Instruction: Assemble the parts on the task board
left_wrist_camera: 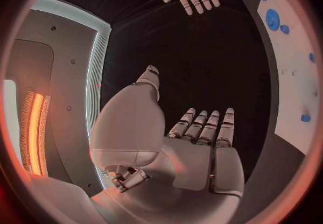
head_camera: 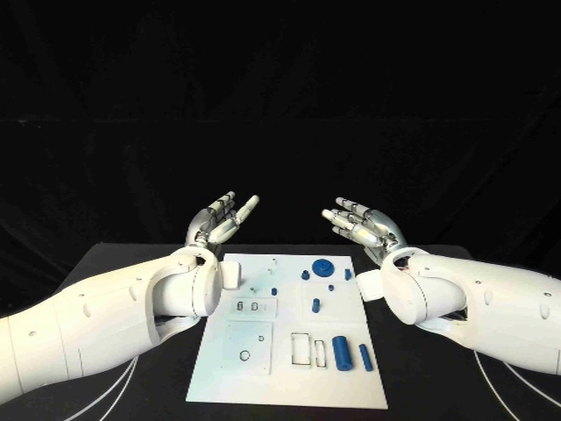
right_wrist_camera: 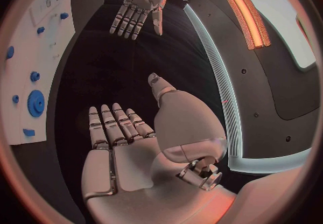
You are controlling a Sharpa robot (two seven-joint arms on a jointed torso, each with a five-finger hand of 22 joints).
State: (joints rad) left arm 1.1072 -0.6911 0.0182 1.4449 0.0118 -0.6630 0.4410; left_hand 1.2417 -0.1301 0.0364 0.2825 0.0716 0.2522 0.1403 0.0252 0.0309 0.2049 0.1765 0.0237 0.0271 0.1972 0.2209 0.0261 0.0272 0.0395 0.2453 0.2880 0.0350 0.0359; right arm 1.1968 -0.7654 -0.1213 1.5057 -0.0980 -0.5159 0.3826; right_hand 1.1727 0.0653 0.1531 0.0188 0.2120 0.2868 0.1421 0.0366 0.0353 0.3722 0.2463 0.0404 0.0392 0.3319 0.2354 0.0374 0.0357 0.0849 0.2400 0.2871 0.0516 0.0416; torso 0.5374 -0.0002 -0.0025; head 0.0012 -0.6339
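A white rectangular board [head_camera: 287, 351] lies flat in the middle of a black table [head_camera: 142, 259], its long side running away from the robot. Small blue pieces sit on it. Near the board's far end is a round blue gear [head_camera: 320, 266], with a few little blue pegs [head_camera: 305, 274] close around it. Toward the middle of the board lies a short blue pin [head_camera: 316, 305]. Close to the near end, on the board's right side, a thicker blue cylinder [head_camera: 343, 353] lies beside a slimmer blue bar [head_camera: 365, 357]. Just left of them are outlined rectangular slots [head_camera: 301, 348] cut into the board, and a raised white square [head_camera: 248, 346] sits on the left side.

Both white arms reach in along the board's two long sides. The left hand [head_camera: 221, 218] is raised above the table beyond the board's far left corner, palm turned inward, fingers straight and spread, holding nothing. The right hand [head_camera: 365, 224] mirrors it beyond the far right corner, fingers likewise extended and apart, also empty. The two hands face each other, well apart, and neither touches the board.
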